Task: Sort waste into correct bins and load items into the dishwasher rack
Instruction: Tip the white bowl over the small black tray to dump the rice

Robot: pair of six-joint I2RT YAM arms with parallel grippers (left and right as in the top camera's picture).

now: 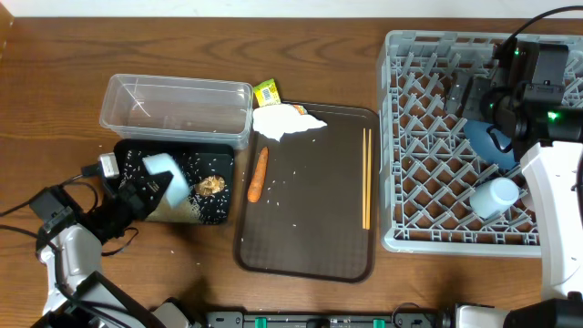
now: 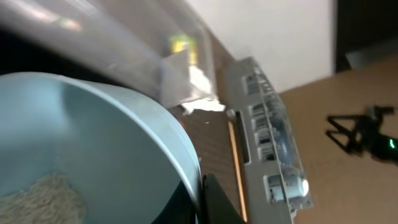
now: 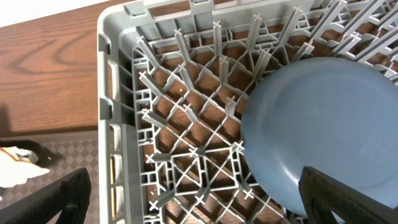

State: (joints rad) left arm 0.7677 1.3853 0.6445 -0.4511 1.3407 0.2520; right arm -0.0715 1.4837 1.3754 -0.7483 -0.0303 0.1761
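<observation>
My left gripper (image 1: 150,189) is shut on the rim of the white bowl (image 1: 169,177), which is tilted over the black tray (image 1: 219,211). In the left wrist view the bowl (image 2: 93,155) fills the left side with a clump of rice (image 2: 37,198) inside, and two dark fingers pinch its rim. Rice grains and brown scraps (image 1: 211,185) lie in the black tray. The clear tub (image 1: 178,107) stands behind it. My right gripper (image 1: 463,96) hangs open over the dishwasher rack (image 1: 428,187), beside the blue plate (image 1: 490,141) (image 3: 323,130). A small pale cup (image 1: 495,197) lies in the rack.
On the dark brown serving tray (image 1: 310,237) lie an orange carrot (image 1: 259,173), a crumpled tissue (image 1: 287,120), two chopsticks (image 1: 366,178) and scattered rice. A yellow-green packet (image 1: 266,91) sits at its far left corner. Bare wood runs along the front and left.
</observation>
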